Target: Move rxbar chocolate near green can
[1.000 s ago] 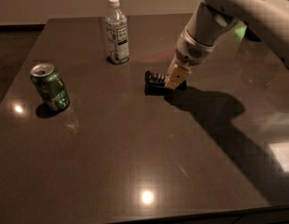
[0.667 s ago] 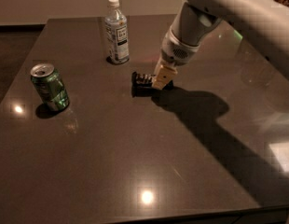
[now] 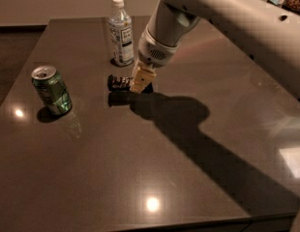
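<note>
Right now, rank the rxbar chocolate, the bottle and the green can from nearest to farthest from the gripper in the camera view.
1. rxbar chocolate: held in the gripper, mid-table.
2. bottle: just behind, toward the far edge.
3. green can: well off at image left.

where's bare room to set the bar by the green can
Bare dark tabletop right of the shiny green aluminium can and across the front. Crowded behind: clear plastic bottle, and the tool holding the black-wrapped snack bar.

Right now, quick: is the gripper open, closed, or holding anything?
The gripper: closed on the rxbar chocolate, just above the table, right of the green can.
</note>
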You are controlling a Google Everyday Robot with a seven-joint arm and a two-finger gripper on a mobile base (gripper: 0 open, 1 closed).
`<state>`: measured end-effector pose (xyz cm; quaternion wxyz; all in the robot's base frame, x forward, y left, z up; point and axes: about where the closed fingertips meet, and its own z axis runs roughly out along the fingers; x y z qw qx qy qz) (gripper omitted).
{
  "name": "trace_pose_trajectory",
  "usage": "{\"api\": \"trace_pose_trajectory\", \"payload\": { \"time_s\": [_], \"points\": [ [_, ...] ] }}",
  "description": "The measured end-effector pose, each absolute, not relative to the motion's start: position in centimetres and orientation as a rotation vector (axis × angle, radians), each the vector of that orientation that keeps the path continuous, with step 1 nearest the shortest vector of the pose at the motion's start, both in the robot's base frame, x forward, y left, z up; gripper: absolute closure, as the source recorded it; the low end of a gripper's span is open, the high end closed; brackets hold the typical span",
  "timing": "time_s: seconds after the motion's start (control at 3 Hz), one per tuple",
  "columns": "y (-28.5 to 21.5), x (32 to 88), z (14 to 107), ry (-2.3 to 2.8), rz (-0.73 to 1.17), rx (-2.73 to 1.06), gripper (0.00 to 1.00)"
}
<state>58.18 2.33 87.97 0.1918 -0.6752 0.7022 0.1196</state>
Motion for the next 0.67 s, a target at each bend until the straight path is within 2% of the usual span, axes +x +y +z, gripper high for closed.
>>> {"api": "trace_pose_trajectory", "payload": {
  "time_s": [0.67],
  "points": [
    [7.7, 57.3, 86.9, 1.911, 0.376, -1.961, 1.00]
  ]
}}
